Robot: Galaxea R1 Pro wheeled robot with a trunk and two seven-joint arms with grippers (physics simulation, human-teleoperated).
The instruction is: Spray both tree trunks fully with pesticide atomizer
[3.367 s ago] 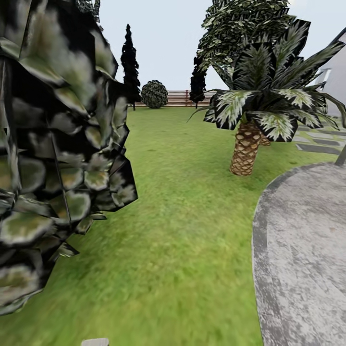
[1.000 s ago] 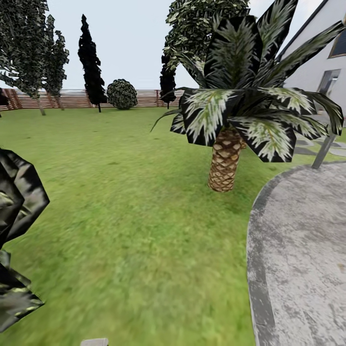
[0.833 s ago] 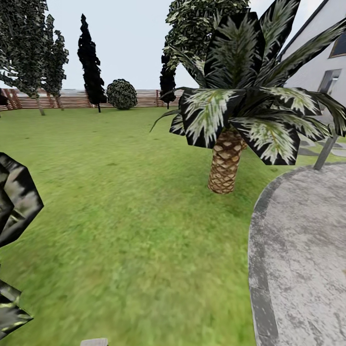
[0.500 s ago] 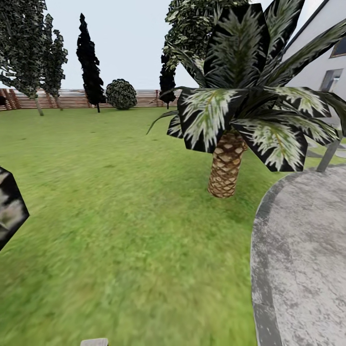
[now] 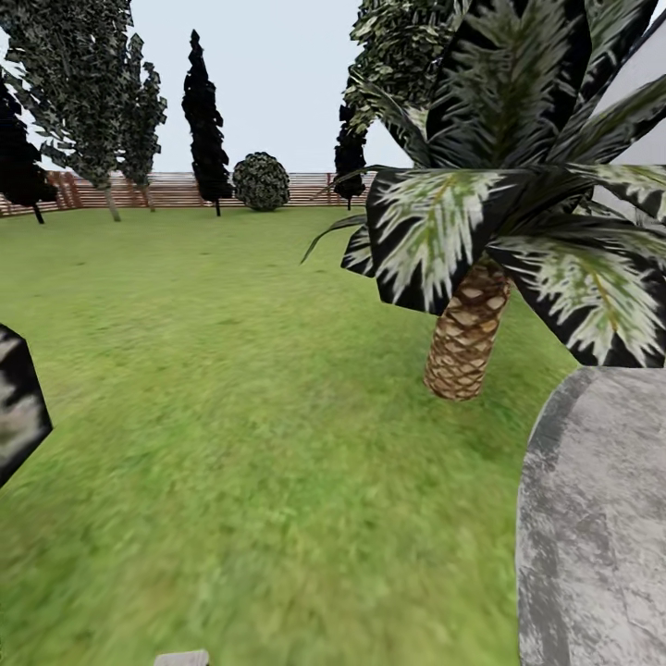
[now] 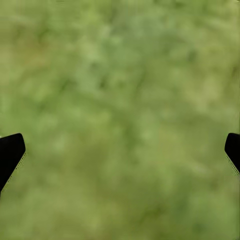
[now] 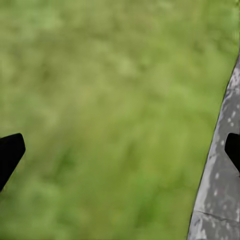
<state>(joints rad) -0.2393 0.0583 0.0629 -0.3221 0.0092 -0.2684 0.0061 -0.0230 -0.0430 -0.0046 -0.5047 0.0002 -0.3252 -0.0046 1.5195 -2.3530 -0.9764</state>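
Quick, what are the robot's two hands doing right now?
Left gripper: open, holding nothing, over grass.
Right gripper: open, holding nothing.

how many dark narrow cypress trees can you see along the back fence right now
3: one at the far left edge, one left of the round bush, one right of it, behind the palm fronds. The palm may hide more.

Open lawn (image 5: 240, 388) ahead, free to the wooden fence (image 5: 185, 190). Palm (image 5: 467, 338) blocks fwd-right, fronds low and wide. Grey stone slab (image 5: 601, 518) flat at right. Dark leaf clump (image 5: 17, 412) at left edge. Cypresses (image 5: 205, 120) far back.
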